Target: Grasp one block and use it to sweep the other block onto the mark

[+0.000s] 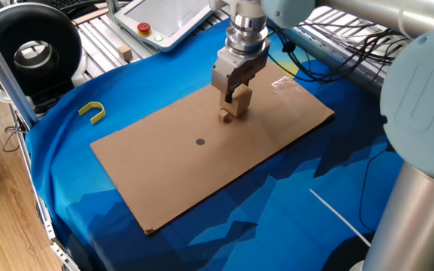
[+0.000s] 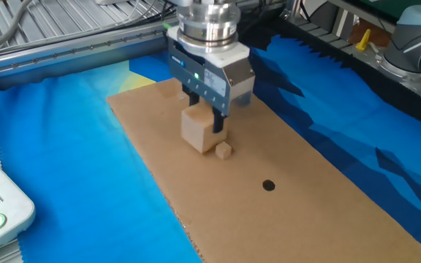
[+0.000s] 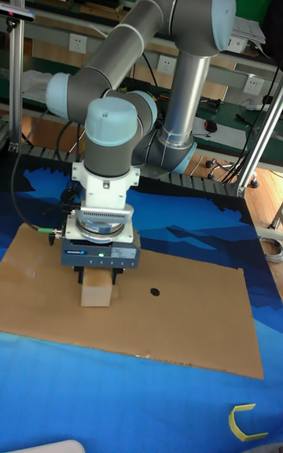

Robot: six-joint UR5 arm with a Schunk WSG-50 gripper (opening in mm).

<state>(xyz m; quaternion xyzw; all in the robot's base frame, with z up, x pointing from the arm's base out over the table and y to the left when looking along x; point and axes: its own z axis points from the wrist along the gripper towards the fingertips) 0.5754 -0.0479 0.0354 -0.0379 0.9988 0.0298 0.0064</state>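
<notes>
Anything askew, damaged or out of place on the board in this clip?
Nothing stands out. The pincer holds the large cube upright on the cardboard, the tiny cube sits just beside it, and the dark mark is uncovered further along.

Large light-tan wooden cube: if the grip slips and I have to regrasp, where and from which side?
Grip the large light-tan wooden cube from straight above on two opposite vertical faces, as the gripper does now. Its flat parallel sides suit the fingers; the top is unobstructed. One finger goes on the face beside the tiny tan-brown wooden cube.
</notes>
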